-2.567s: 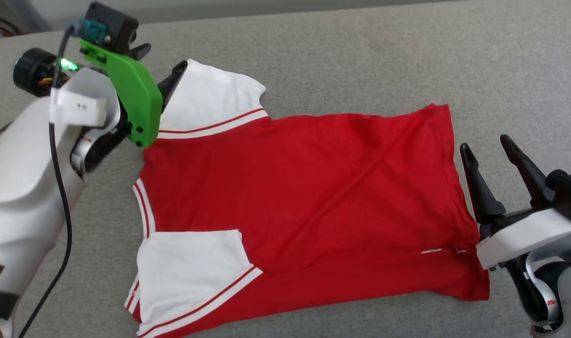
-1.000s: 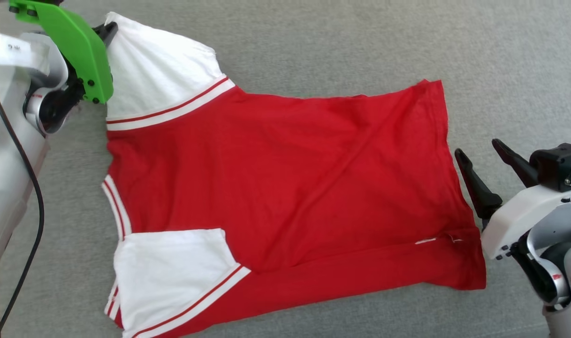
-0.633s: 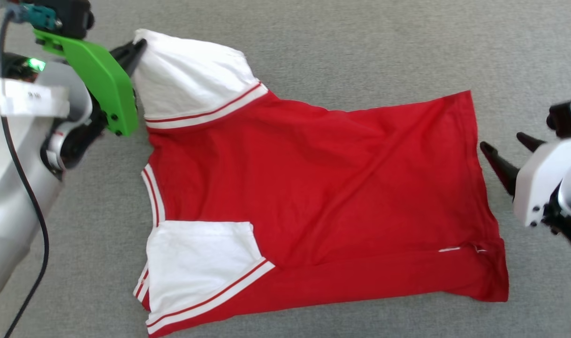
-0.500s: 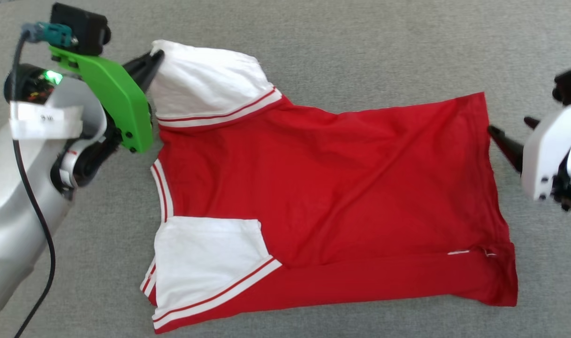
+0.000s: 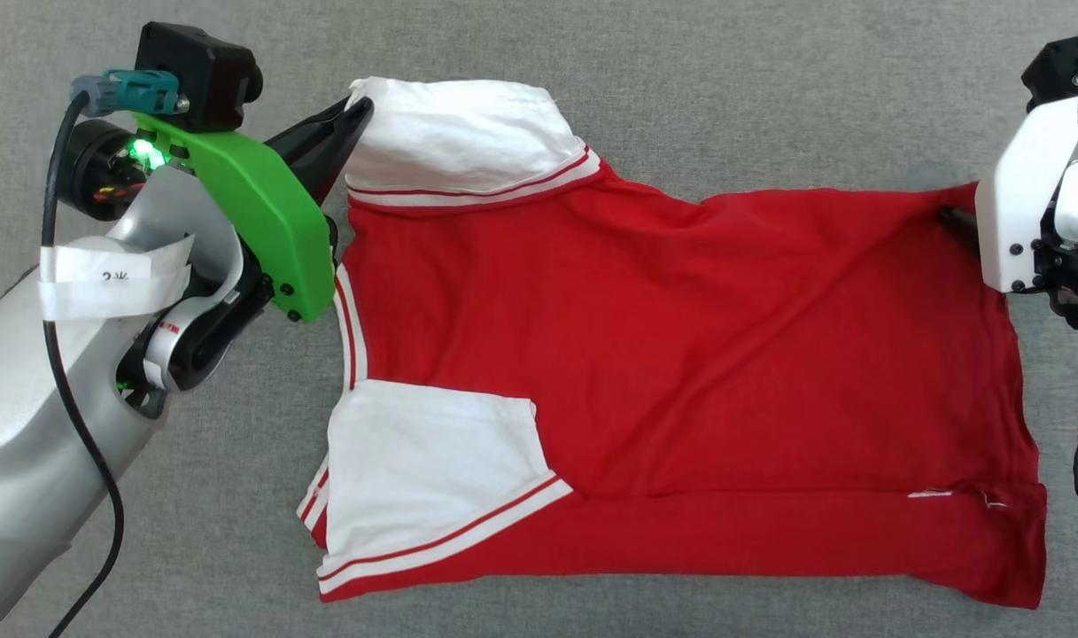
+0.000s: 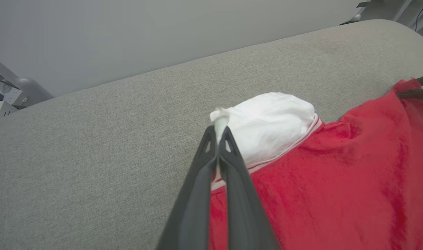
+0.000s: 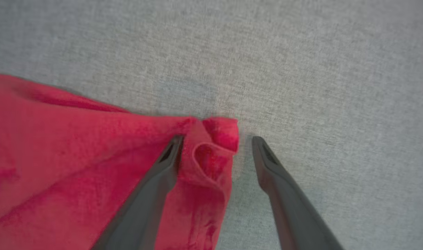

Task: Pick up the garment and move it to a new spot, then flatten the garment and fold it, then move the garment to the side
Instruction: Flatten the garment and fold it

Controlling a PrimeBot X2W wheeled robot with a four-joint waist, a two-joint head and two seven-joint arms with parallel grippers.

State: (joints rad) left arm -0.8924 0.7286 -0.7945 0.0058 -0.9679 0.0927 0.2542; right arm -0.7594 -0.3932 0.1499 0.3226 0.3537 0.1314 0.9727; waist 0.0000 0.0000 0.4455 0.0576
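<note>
Head cam looks nearly straight down on the whole garment. Left wrist cam sits low behind the left gripper, facing across the grey surface toward a wall — both catch the white sleeve. Right wrist cam aims down, super close on the red corner.

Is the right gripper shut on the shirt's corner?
No, the right gripper stands open, a bunched corner of the garment between its fingers.
</note>
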